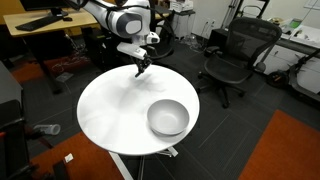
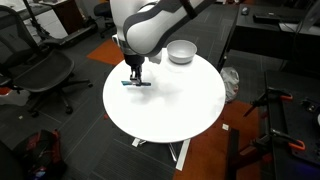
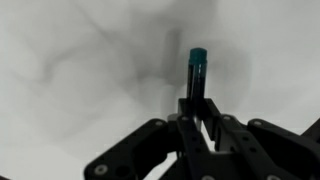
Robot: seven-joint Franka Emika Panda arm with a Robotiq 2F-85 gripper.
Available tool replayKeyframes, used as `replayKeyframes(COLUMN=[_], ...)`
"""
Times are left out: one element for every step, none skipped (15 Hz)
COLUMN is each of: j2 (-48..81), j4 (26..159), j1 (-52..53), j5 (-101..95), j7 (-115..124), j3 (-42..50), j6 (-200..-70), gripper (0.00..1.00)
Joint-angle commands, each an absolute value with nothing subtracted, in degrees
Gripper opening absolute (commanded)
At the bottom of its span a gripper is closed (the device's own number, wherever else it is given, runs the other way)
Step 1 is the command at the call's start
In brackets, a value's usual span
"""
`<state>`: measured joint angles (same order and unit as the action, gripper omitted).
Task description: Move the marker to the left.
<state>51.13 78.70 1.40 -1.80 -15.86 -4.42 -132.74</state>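
Observation:
The marker (image 3: 197, 65) is a slim dark stick with a teal end. In the wrist view it stands out from between my fingers over the white table top. In an exterior view the marker (image 2: 138, 83) is held crosswise above the table between the fingertips, near the table's edge. My gripper (image 3: 198, 108) is shut on the marker's dark body, with a thin sliver of light beside it. The gripper also shows in both exterior views (image 1: 140, 66) (image 2: 134, 74), pointing straight down at the round white table (image 1: 115, 110) (image 2: 170, 100).
A round grey-white bowl (image 1: 168, 118) (image 2: 181, 51) stands on the same table, well away from the gripper. Office chairs (image 1: 232, 55) (image 2: 45, 75) and desks stand round the table on the dark floor.

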Motion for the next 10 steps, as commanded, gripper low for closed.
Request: replayKeyframes(j2=[47.8, 47.8, 47.9, 47.9, 48.1, 48.2, 48.4, 48.5, 48.7, 48.8], j4=[83.3, 83.6, 83.8, 83.9, 83.9, 84.0, 84.0, 84.3, 84.3, 84.4], j1=[2.7, 2.9, 3.2, 3.5, 3.8, 4.1, 4.2, 4.5, 4.8, 5.0], j5=[-2.4, -2.4, -2.4, -2.4, -2.5, -2.6, -2.4, -2.4, -2.5, -2.4], j7=[-13.9, -14.0, -14.2, -14.4, -14.6, -14.6, -14.8, -15.1, -15.3, -15.4], j3=[-4.7, -4.9, -5.2, -5.4, -5.6, -5.7, -6.1, -6.4, -6.6, -7.0], j6=[-132.7, -132.9, -133.0, -133.0, -132.9, -132.9, -132.9, -133.2, -133.2, -133.4], gripper=[0.05, 0.05, 0.05, 0.05, 0.05, 0.05, 0.05, 0.05, 0.05, 0.05])
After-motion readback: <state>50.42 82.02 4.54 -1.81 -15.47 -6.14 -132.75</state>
